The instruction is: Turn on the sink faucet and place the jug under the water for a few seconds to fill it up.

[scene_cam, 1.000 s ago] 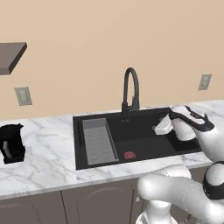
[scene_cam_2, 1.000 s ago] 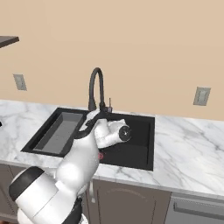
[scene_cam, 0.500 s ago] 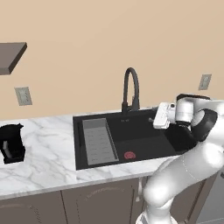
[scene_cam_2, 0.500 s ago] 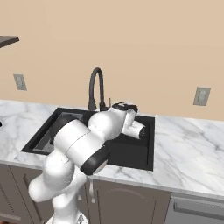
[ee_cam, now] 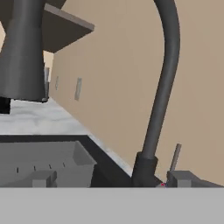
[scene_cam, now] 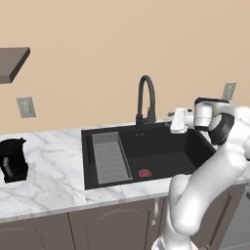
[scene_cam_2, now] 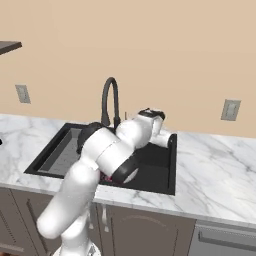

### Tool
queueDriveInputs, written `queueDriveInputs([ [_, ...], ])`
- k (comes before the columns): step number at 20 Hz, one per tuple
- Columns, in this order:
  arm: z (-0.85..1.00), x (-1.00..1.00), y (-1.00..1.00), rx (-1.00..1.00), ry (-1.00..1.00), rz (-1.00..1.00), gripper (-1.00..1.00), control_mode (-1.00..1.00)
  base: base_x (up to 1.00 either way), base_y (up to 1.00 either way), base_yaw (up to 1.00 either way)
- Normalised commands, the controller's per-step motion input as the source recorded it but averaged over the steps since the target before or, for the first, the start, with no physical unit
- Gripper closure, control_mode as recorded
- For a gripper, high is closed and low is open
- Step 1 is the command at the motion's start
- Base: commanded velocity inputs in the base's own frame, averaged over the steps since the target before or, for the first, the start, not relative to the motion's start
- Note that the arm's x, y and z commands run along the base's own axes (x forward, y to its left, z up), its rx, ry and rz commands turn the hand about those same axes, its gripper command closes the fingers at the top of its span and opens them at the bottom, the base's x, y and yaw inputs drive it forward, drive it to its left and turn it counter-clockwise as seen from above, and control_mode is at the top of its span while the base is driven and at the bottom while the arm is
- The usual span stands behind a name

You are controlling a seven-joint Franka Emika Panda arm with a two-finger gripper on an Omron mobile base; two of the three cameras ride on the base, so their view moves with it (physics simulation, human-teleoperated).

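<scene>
The sink faucet [scene_cam: 145,99] rises black and arched at the back rim of the sink [scene_cam: 195,146], and no water runs from its spout. My gripper [scene_cam: 175,125] hovers just right of the faucet's base, above the basin's back edge, open and empty. In the hand view the faucet's neck [ee_cam: 161,92] and its small lever [ee_cam: 175,156] stand close ahead, with the lever next to the right fingertip [ee_cam: 181,177]. The gripper [ee_cam: 111,178] points along the back wall. The jug [scene_cam: 13,159] stands on the counter far to the left.
A grey ribbed tray [scene_cam: 111,157] lies along the basin's left side, and a red drain ring [scene_cam: 144,173] marks the bottom. Marble counter [scene_cam: 53,178] runs on both sides. A shelf [scene_cam: 12,62] hangs at upper left. Wall outlets [scene_cam: 228,91] sit behind the counter.
The arm has swung up, and the hand has moved from over the basin's right part left and back toward the faucet base. The jaws stayed open.
</scene>
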Motion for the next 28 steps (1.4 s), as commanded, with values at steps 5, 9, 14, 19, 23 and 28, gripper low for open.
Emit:
queueDriveInputs([
  [5,-0.01,0.72,0.30,0.00,0.11,-0.02,-1.00,-1.00,0.00,0.00,0.00],
  [9,-0.03,0.57,0.20,0.00,0.07,-0.01,-1.00,-1.00,0.00,0.00,0.00],
  [14,0.00,0.28,0.01,0.00,0.00,0.00,-1.00,-1.00,0.00,0.00,0.00],
  [19,0.00,0.18,0.00,0.00,0.00,0.00,-1.00,-1.00,0.00,0.00,0.00],
  [23,-0.02,0.16,0.03,0.00,0.00,0.00,-1.00,-1.00,0.00,0.00,0.00],
  [28,-0.04,0.24,0.02,0.00,0.05,0.00,-1.00,-1.00,0.00,0.00,0.00],
])
